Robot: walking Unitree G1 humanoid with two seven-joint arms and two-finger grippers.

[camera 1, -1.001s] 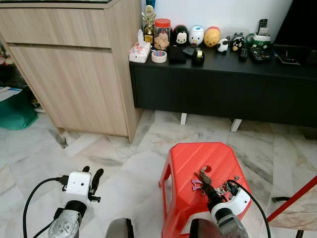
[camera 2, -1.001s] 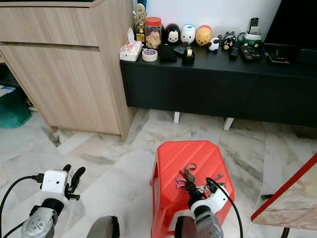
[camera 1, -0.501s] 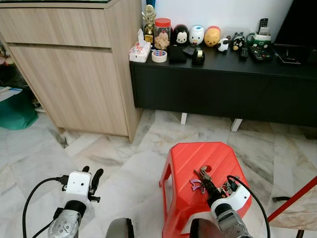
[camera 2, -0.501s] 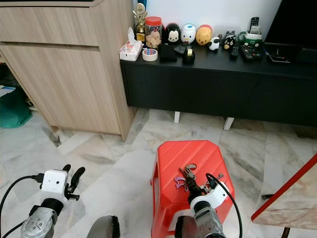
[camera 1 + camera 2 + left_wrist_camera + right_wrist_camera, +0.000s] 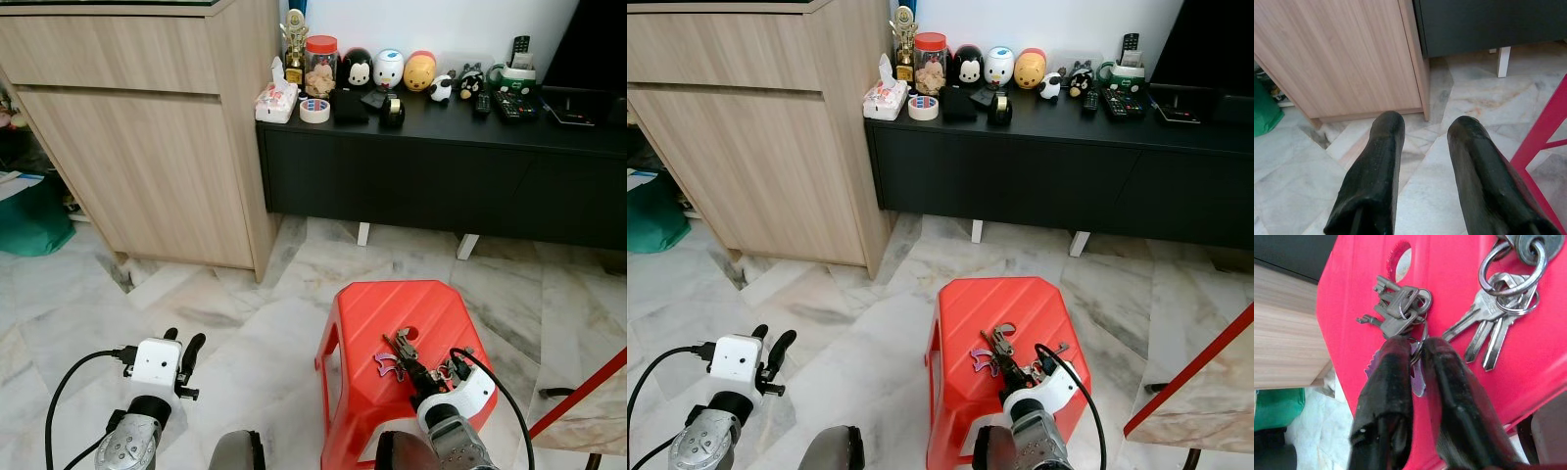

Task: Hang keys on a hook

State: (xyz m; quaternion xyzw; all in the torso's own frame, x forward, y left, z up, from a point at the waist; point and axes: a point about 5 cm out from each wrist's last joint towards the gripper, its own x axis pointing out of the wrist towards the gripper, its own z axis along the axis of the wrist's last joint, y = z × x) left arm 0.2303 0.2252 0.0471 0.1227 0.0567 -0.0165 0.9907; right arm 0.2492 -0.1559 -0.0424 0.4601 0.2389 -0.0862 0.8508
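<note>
Resting on top of a red plastic stool (image 5: 392, 318), the right gripper (image 5: 1418, 350) has its two black fingers (image 5: 1388, 377) drawn close together, pinching a bunch of dark keys (image 5: 1398, 313) by the ring and a purple tag (image 5: 1418, 379) that hangs from it. The bunch lies on the stool's seat just beside the round hole (image 5: 1402, 263) in the middle of the seat. A second set of silver keys (image 5: 1498, 308) on linked rings lies on the same seat, near the gripper but apart from it and not held.

The left gripper (image 5: 1422, 147) hangs low over the marble floor (image 5: 216, 304), its fingers spread with a clear gap between them and nothing in it; in its wrist view a light wooden cabinet (image 5: 1337, 54) and the red leg of the stool are ahead of it.

Behind the stool stands a long black sideboard (image 5: 441, 166) against the wall, carrying a row of small things: a tissue pack (image 5: 275, 102), a roll of tape (image 5: 314, 111), a jar with a red lid (image 5: 319, 67), round toy figures (image 5: 388, 70) and remote controls (image 5: 511, 98)
</note>
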